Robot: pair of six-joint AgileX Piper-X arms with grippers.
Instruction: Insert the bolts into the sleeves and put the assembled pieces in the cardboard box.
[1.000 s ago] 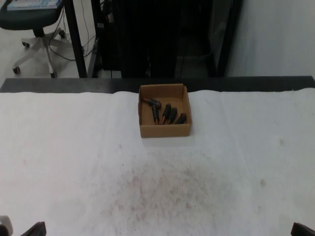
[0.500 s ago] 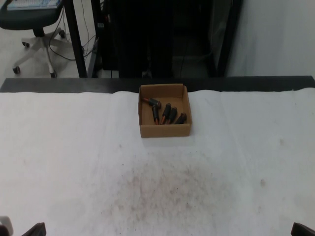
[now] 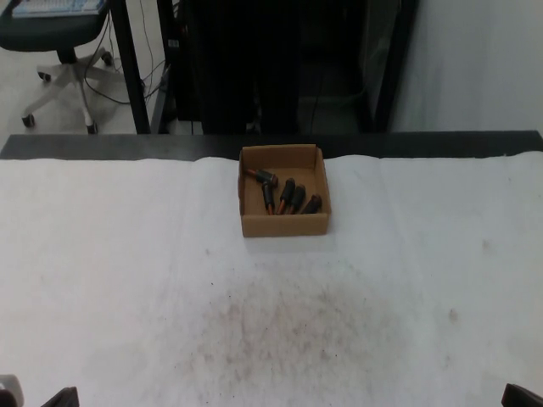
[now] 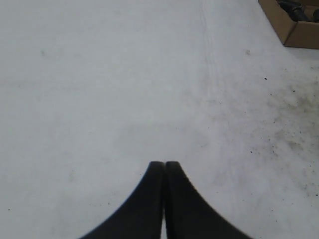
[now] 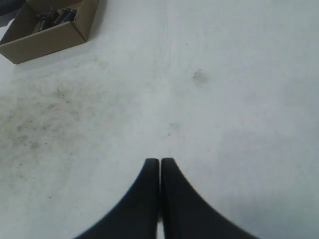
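Across the bench, a white cloth (image 3: 127,280) carries the cardboard box (image 3: 284,225) near its far edge. From the high view, assembled pieces (image 3: 288,195) lie flat inside, mostly slanting near-left to far-right. Wrist views show the left gripper (image 4: 164,167) and right gripper (image 5: 160,164) with fingers pressed together, empty, low over the cloth, well apart from the box.

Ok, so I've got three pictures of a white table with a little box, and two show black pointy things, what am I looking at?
It is a two-armed robot at a bench. One picture looks down over the bench from behind the arms; the other two come from a camera on each wrist. The black points are its grasping parts: the left end effector and the right end effector, both shut, holding nothing. A white cloth, stained in places, covers the bench. On it sits an open cardboard box with several dark assembled pieces inside.
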